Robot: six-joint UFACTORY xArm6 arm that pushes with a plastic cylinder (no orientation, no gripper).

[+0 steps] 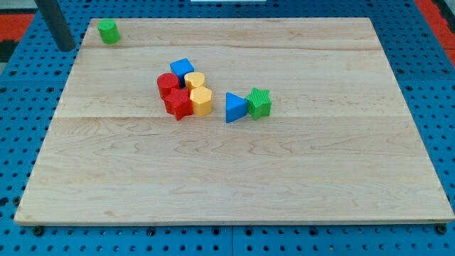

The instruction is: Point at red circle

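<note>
At the view's top left, my tip (pixel 67 48), a bare rod with no claw, stands well apart from the red circle (pixel 168 84), down-right.

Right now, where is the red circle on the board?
The red circle sits left of the board's centre, at the left edge of the cluster, touching the red star below it and just below-left of the blue cube.
</note>
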